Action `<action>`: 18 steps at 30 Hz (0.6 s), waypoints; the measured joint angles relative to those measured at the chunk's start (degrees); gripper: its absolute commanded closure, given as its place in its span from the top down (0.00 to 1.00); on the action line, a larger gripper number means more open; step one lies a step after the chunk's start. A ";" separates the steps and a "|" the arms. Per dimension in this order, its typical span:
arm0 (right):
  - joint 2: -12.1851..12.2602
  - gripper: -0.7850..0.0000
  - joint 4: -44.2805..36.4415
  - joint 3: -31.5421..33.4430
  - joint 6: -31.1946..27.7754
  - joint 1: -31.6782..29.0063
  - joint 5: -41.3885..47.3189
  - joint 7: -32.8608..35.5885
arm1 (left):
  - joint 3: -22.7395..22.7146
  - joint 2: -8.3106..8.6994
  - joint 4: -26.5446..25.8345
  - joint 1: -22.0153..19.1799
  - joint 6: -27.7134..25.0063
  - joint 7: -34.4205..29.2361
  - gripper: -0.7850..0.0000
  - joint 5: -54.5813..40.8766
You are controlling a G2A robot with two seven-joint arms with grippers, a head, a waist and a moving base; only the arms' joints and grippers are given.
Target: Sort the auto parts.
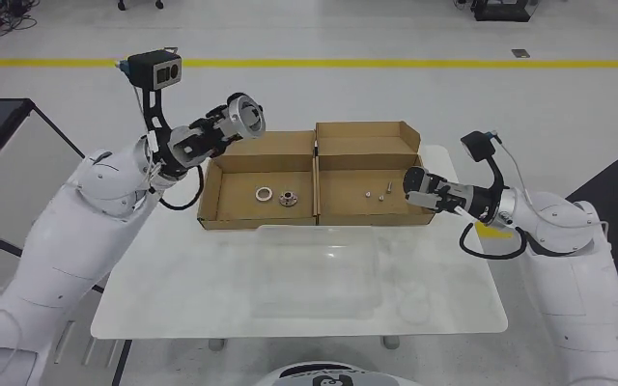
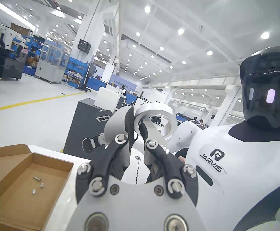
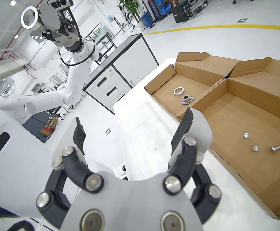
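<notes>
My left gripper [image 1: 235, 120] is raised above the left cardboard box's [image 1: 214, 188] back left corner, shut on the rim of a large silver metal ring [image 2: 155, 122]. The ring [image 3: 28, 17] is held high in the air. In the left box lie a small flat ring [image 1: 262, 193] and a flanged bushing [image 1: 288, 199]. The right box [image 1: 406, 183] holds three small bolts [image 1: 378, 192], also seen as bolts [image 3: 254, 148] on its floor. My right gripper [image 3: 133, 124] is open and empty beside the right box's right wall, well above the table [image 1: 299, 280].
A clear plastic tray [image 1: 319, 275] lies on the white table in front of the boxes. A dark cabinet [image 3: 122, 65] stands beyond the table's left side. The boxes' open flaps [image 1: 367, 130] stand up at the back.
</notes>
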 measured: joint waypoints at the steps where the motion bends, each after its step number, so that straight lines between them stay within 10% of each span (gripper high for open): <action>1: 0.00 1.00 0.00 0.00 0.00 0.00 0.00 0.00 | -0.02 -0.01 -0.05 0.01 0.03 0.04 0.00 0.00; 18: 0.00 1.00 0.00 0.00 0.00 0.00 0.00 0.00 | 2.72 -5.24 -5.71 -1.02 -7.47 11.42 0.00 -25.68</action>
